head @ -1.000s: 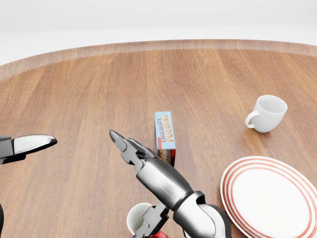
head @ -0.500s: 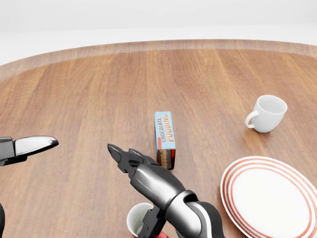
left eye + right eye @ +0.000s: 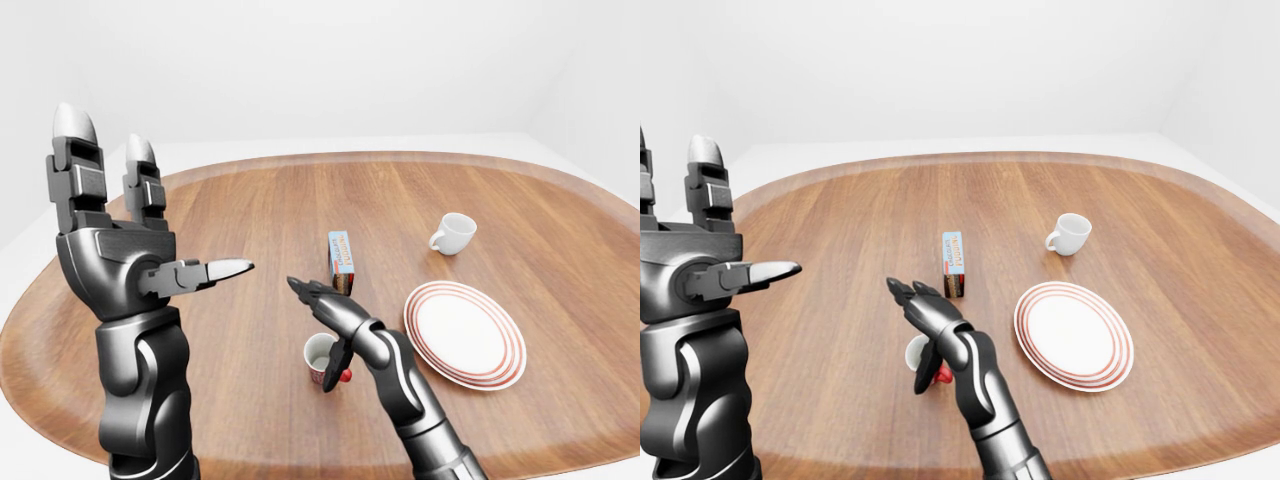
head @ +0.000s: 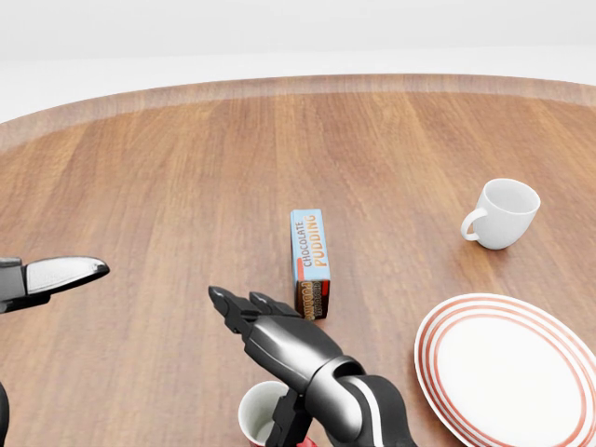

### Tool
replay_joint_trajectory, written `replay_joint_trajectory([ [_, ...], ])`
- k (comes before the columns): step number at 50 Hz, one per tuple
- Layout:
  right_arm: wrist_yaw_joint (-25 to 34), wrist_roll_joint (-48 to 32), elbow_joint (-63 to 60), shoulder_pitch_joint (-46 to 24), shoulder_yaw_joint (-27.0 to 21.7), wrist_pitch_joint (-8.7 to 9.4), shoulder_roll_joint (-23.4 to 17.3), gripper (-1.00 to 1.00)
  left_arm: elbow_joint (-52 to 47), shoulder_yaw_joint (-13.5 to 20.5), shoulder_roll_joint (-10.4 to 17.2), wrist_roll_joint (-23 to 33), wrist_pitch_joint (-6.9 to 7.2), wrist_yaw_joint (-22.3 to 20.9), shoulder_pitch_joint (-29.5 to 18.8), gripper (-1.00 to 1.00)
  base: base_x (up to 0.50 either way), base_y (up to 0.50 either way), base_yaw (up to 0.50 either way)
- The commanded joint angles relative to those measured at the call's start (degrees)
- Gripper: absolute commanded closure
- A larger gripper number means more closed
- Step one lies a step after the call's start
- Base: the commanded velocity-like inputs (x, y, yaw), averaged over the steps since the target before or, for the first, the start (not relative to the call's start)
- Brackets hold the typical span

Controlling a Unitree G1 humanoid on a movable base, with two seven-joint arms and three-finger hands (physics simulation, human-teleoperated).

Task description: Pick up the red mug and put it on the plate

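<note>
Left hand (image 3: 130,250): you hold it raised and idle, fingers spread with the thumb pointing right; it grips nothing and is well apart from everything on the table (image 3: 230,220).
Red mug (image 3: 321,357): upright on the table, just under your right fingers, its red handle toward the bottom of the left-eye view.
Right hand (image 3: 335,325): over the last second you have lowered it and tipped the fingertips down; the upper fingers now reach past the rim while the thumb hangs beside the mug's wall. Fingers are open, not yet closed round it.
Meaning: you look about ready to close; the grasp is still to come.
Pudding box (image 4: 310,257): just beyond your fingertips; watch you don't knock it.
Plate (image 3: 464,332): empty, to the right of your fingers.
White mug (image 3: 453,233): beyond the plate, untouched.
</note>
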Motion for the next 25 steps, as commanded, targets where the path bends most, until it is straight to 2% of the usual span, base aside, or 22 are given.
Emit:
replay_joint_trajectory([
  [1, -0.25, -1.58, 3.89, -1.59, -0.80, 0.00, 0.66, -1.00, -0.72, -0.23, -0.20, -0.09, 0.00, 0.04, 0.29, -0.95, 0.00, 0.00, 0.00],
  [13, -0.68, -1.61, 9.01, -4.28, -1.63, 0.00, 1.16, -1.00, 0.32, -0.10, -0.24, 0.08, 0.00, -0.32, 0.37, -0.95, 0.00, 0.00, 0.00],
  [25, -7.08, -1.23, 17.20, -7.42, -2.95, 0.00, 1.43, -1.00, -0.54, -0.19, -0.35, -0.28, 0.00, 0.02, 0.75, -0.95, 0.00, 0.00, 0.00],
])
